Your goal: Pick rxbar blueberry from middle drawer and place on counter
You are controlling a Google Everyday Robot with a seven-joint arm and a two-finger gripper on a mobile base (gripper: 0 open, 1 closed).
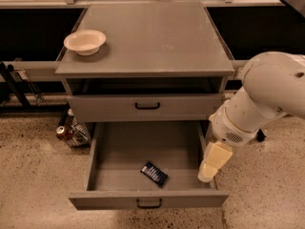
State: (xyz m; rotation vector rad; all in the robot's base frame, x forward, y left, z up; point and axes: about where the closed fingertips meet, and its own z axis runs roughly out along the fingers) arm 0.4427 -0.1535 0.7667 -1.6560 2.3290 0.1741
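Observation:
The rxbar blueberry (154,173), a small dark navy packet, lies flat on the floor of the middle drawer (109,149), near its front. The drawer is pulled fully open at the bottom of the grey cabinet. My gripper (208,171) hangs from the white arm at the drawer's right wall, pointing down, to the right of the bar and apart from it. The counter (152,37) is the grey top slab above.
A cream bowl (85,42) sits on the counter's left side. The drawer above (147,106) is closed. A can and clutter (64,130) stand on the speckled floor left of the cabinet. Dark shelving runs behind.

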